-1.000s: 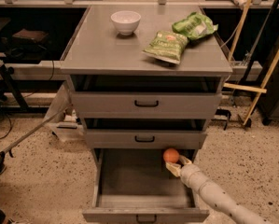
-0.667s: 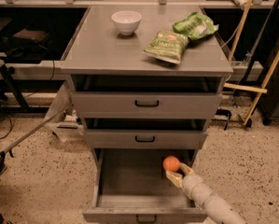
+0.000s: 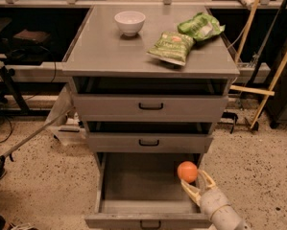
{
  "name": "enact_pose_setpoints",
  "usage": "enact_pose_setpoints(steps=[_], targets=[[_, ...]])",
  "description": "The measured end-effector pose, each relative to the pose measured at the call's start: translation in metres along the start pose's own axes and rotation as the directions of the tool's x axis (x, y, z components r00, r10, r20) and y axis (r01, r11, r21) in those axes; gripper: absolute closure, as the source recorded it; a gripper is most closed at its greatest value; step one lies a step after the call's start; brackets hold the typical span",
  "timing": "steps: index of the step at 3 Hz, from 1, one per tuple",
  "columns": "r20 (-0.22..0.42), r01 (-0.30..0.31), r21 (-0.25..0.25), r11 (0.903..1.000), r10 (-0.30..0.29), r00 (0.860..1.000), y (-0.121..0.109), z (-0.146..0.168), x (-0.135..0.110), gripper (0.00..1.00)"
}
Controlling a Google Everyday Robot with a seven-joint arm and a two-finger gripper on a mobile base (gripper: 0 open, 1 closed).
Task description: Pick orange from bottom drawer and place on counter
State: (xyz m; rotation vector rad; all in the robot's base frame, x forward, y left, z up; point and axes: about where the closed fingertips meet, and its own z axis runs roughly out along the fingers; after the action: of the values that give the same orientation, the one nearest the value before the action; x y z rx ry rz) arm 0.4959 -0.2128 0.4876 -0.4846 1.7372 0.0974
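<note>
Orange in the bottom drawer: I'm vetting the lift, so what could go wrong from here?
1. The gripper, low at the right of the bottom drawer, holds the orange only at its very tip; it may slip out.
2. The middle drawer juts out just above; lifting straight up could knock the orange loose.

Grey counter (image 3: 109, 51), flat top of drawer cabinet (image 3: 150, 107), carried three things. White bowl (image 3: 129, 22) sat upright near rear edge, left of centre. Green snack bag (image 3: 172, 47) lay flat right of centre. Second green bag (image 3: 201, 27) lay behind it toward rear right corner, the two touching. Cabinet stood on speckled floor (image 3: 32, 190). Gripper (image 3: 193, 177) was low at right, over open bottom drawer (image 3: 148, 186), fingers clasping orange (image 3: 187, 171).
</note>
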Motion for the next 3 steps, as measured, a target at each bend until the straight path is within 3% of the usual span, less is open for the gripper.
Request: enact_pose_setpoints(steps=[1, 2, 3], targets=[[0.087, 0.083, 0.089, 0.9925, -0.091, 0.992, -0.008, -0.019, -0.099, 1.0], [0.162, 0.097, 0.184, 0.9782, -0.128, 0.979, -0.03, -0.024, -0.211, 1.0], [0.224, 0.069, 0.269, 0.9606, -0.132, 0.965, -0.055, -0.034, -0.321, 1.0]])
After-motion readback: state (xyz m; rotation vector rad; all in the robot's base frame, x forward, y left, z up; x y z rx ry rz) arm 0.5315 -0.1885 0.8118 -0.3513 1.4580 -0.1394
